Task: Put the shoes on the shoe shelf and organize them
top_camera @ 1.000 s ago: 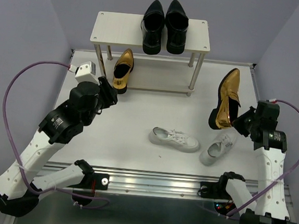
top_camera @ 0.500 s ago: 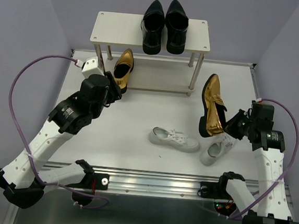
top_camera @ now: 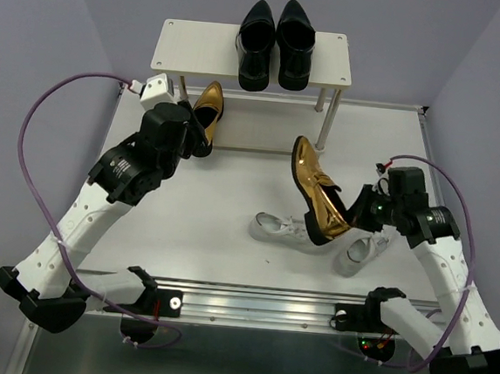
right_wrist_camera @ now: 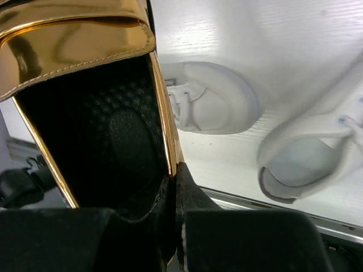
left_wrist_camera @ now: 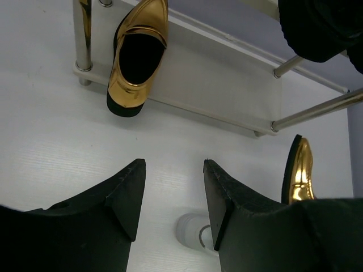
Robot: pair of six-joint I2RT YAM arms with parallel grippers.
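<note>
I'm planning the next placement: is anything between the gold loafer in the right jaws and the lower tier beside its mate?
Nothing lies between the gold loafer and the lower board, which is bare to the right of the mate. Only the shelf's right-hand leg stands close to that line.

The low board of the shoe shelf (top_camera: 264,127) has bare room right of the gold shoe (top_camera: 206,113), between the legs (top_camera: 325,122), but black shoes (top_camera: 275,45) fill the top middle, and white sneakers (top_camera: 277,229) under the other gold shoe (top_camera: 317,197) block the table's (top_camera: 224,185) right.
</note>
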